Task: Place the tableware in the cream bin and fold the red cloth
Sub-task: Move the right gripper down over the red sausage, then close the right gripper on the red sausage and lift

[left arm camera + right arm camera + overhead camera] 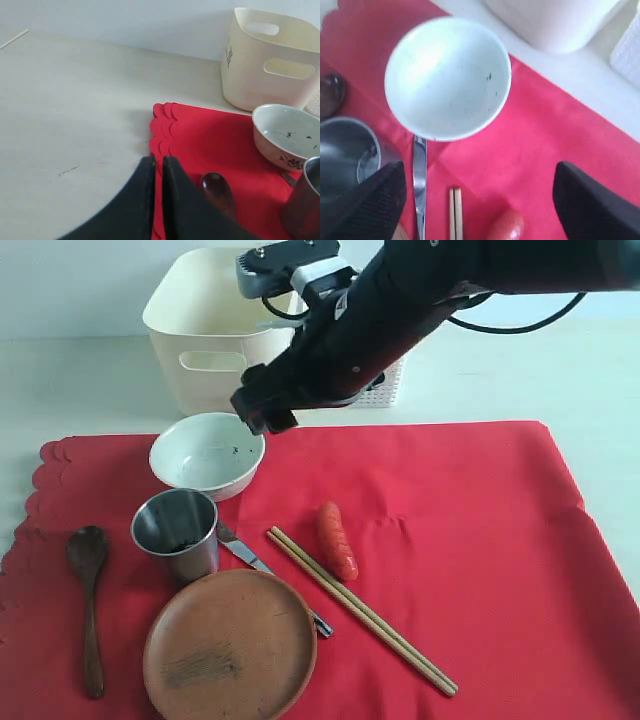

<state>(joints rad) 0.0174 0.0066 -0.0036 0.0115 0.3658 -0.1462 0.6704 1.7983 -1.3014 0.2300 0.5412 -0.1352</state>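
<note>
Hovering wide-open right claw [479, 200] beside pale, dark-speckled bowl [207, 455] near red cloth [450, 540] back edge; left claw [158, 167] closed, empty.

The right gripper [477, 200] hangs with jaws spread wide; the left gripper [157, 172] is pinched closed.

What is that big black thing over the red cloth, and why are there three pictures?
It is a robot arm. Its end effector works like a hand. One picture looks at the whole table; the other two come from small cameras on the robot's two wrists.

On the red cloth lie a bowl, a steel cup, a brown plate, a wooden spoon, a knife, chopsticks and a sausage. Behind stands a cream bin.

The right end effector is wide open above the cloth near the bowl, holding nothing. The left end effector is shut and empty, over the cloth's scalloped edge.
</note>
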